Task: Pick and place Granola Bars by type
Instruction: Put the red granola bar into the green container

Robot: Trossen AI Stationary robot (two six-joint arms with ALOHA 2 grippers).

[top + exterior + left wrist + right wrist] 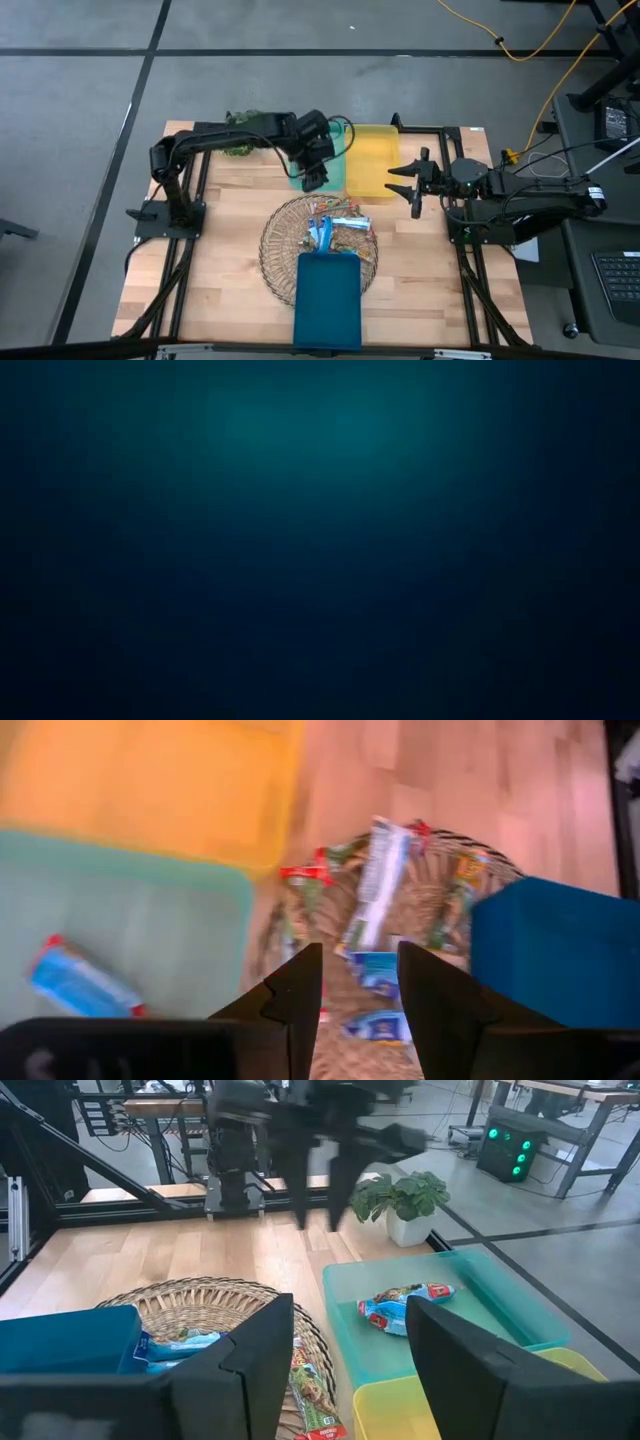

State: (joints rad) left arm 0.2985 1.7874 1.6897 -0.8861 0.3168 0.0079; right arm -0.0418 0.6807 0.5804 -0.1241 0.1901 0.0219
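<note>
Left gripper (316,172): fingers parted, empty, above the green tray (500,1315).
Right gripper (408,181): spread, empty (beside the yellow tray (370,160)).
Granola Bars (335,228): mostly in the wicker basket (275,250); a blue bar (405,1303) lies in the green tray.

This looks like a robot lab or workshop. The wooden table (240,250) sits in a black metal frame (440,128) on a grey floor (80,100) with dark lines. A yellow cable (530,45) runs across the floor. Behind the table are work benches (150,1110) and a box with green lights (512,1142). A small potted plant (405,1202) stands nearby.
</note>
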